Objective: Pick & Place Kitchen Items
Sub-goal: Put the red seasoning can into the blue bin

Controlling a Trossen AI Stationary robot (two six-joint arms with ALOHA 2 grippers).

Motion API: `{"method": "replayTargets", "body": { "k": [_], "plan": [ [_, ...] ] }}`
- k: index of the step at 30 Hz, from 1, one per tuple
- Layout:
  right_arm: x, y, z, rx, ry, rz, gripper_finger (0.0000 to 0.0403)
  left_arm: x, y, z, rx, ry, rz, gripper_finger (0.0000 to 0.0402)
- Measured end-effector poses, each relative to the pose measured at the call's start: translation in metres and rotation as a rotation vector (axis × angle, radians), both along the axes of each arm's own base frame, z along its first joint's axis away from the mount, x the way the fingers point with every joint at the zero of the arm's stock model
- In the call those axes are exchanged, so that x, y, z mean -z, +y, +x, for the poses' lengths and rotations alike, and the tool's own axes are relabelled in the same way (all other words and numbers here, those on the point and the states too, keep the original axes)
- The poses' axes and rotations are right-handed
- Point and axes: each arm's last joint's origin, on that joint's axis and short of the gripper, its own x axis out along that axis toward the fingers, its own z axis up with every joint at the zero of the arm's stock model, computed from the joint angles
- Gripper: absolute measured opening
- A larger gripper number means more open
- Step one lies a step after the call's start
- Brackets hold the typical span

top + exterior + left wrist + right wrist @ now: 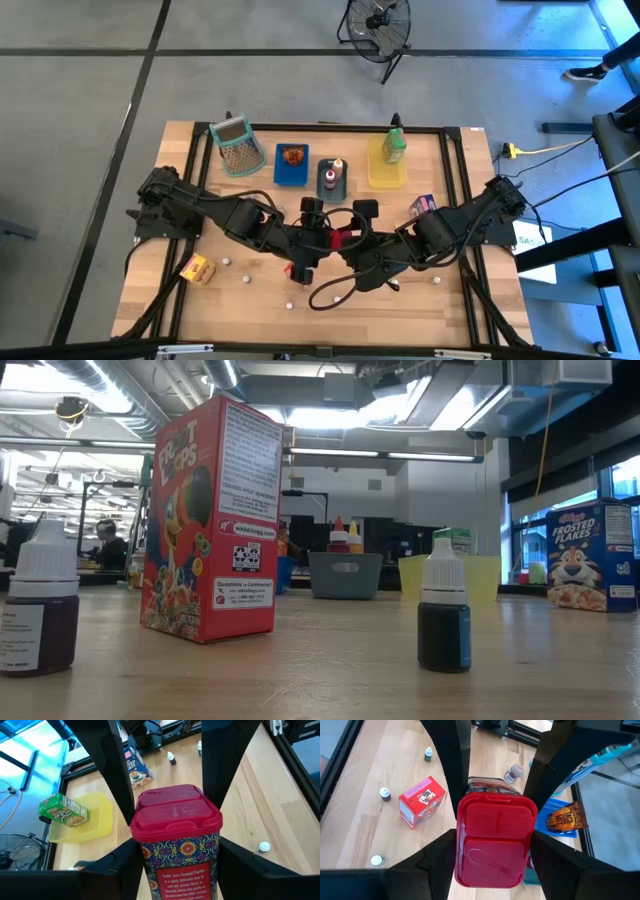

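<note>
Sitting between both grippers' jaws, red-lidded spice jar (pixel 176 840), right jaws gripping, left's grip unclear.

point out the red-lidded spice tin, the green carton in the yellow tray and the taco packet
red-lidded spice tin (pixel 176 812), left wrist view, lid top
green carton (pixel 62 810), left wrist view, printed side
taco packet (pixel 565 816), right wrist view, printed front

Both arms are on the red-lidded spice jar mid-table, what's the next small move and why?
Likely the left gripper firms its hold on the red-lidded jar before the right gripper lets go. Both straddle the same jar, so releasing early risks a drop.
</note>
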Motion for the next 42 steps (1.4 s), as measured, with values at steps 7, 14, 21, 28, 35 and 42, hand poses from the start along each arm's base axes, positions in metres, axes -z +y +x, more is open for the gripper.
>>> {"method": "replayTargets", "body": {
  "k": [7, 14, 21, 28, 35, 42],
  "plan": [
    [0.000, 0.000, 0.000, -0.007, 0.005, 0.008, 0.0237, 0.000, 0.000, 0.000, 0.002, 0.000, -0.004, 0.0199],
    [0.000, 0.002, -0.001, -0.017, 0.011, 0.021, 0.0266, 0.000, -0.001, -0.001, 0.013, 0.010, -0.006, 0.0197],
    [0.000, 0.008, -0.005, -0.003, -0.010, -0.017, 0.0287, 0.001, -0.001, -0.001, 0.006, 0.017, -0.014, 0.0196],
    [-0.002, 0.023, -0.018, 0.003, -0.049, -0.078, 0.0302, 0.002, 0.001, -0.002, -0.028, 0.016, 0.019, 0.0196],
    [-0.001, 0.048, -0.037, -0.023, -0.065, -0.025, 0.0298, -0.009, 0.016, -0.014, -0.098, 0.017, 0.067, 0.0196],
    [-0.001, 0.071, -0.057, -0.083, -0.067, 0.010, 0.0297, -0.034, 0.041, -0.041, -0.193, -0.015, 0.062, 0.0196]
  ]
}}
